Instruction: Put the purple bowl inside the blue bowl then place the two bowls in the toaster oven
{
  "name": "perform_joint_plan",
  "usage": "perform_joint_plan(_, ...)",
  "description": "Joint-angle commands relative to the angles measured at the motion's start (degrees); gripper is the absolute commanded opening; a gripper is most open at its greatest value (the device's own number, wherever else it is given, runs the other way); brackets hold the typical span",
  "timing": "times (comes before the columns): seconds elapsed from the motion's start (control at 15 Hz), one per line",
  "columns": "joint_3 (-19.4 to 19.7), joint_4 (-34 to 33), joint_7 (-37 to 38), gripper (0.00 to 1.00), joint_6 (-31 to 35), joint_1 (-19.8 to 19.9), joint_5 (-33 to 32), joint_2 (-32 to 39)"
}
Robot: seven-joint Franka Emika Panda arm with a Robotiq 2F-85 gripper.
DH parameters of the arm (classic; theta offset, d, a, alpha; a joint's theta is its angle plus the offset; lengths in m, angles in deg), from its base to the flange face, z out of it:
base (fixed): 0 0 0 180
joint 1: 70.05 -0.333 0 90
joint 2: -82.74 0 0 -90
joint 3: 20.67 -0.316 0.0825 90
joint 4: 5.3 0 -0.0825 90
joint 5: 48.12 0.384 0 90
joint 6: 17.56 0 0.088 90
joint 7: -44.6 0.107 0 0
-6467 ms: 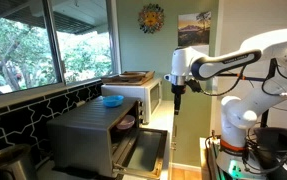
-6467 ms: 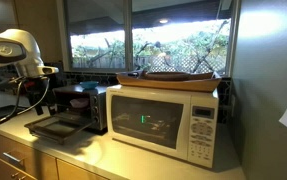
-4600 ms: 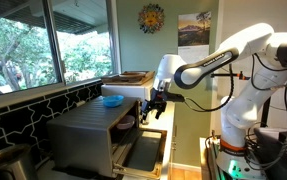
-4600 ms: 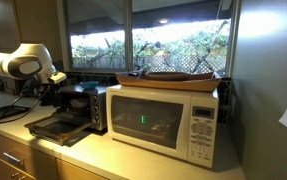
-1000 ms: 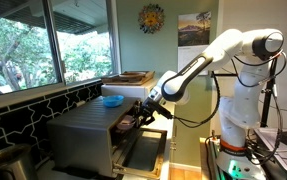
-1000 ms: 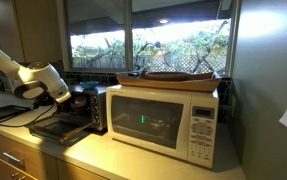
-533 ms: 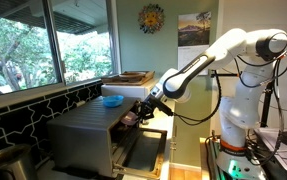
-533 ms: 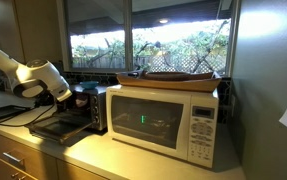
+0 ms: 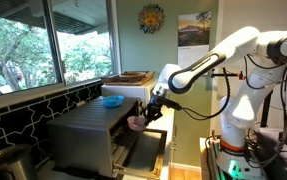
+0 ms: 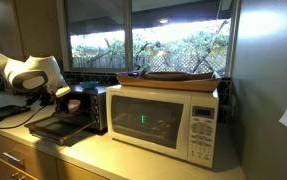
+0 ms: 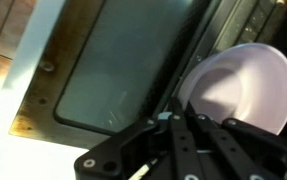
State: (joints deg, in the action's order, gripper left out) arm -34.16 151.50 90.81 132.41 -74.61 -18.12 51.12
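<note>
Purple bowl (image 11: 245,85): pinched at its rim by the end effector (image 11: 188,128), dark fingers (image 11: 205,150) closed together on the edge, in the right half of the wrist view, pale hollow turned toward the camera. Held up over the glass of the lowered door (image 11: 123,70), filling the left and centre of that view. In an exterior view, a small pinkish shape hanging tilted just below the end effector (image 9: 149,110), near frame centre, at the open front of the toaster oven (image 9: 83,135) and above the dropped door (image 9: 143,155). In an exterior view from the opposite side, light pink at the left of the frame, right at the oven's mouth beside the end effector (image 10: 63,92); hard to tell there whether inside the opening or just in front of it. Blue bowl (image 9: 112,101): upright on the roof of the toaster oven, up and to the left of the held one, well apart from it. Farther out, a white microwave (image 10: 168,118) just beside the oven, filling the middle of the frame, with a wooden tray (image 10: 178,78) lying across its top. Oven and microwave on the counter (image 10: 123,160). Window (image 9: 43,40) with green trees in the upper left.
</note>
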Motion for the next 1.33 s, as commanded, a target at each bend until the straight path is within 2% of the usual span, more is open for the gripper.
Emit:
perform_joint_plan(0.0,0.9,-0.1,1.6,0.01,-16.0,0.5,-7.8,-6.6)
perform_joint_plan(0.2,1.9,-2.9,0.4,0.01,-28.3,0.7,-11.5,-10.9)
perform_joint_plan(0.33,2.0,-5.4,-0.1,0.01,-32.8,0.9,-12.7,-12.4)
perform_joint_plan(0.53,2.2,-8.7,-1.2,0.01,-34.4,0.5,-11.4,-13.8)
perform_joint_plan(1.0,1.7,-17.1,-5.5,0.01,-24.0,-0.3,-6.9,-9.2)
perform_joint_plan(1.27,0.4,-25.5,-3.7,0.01,-18.0,2.0,-9.2,-0.9)
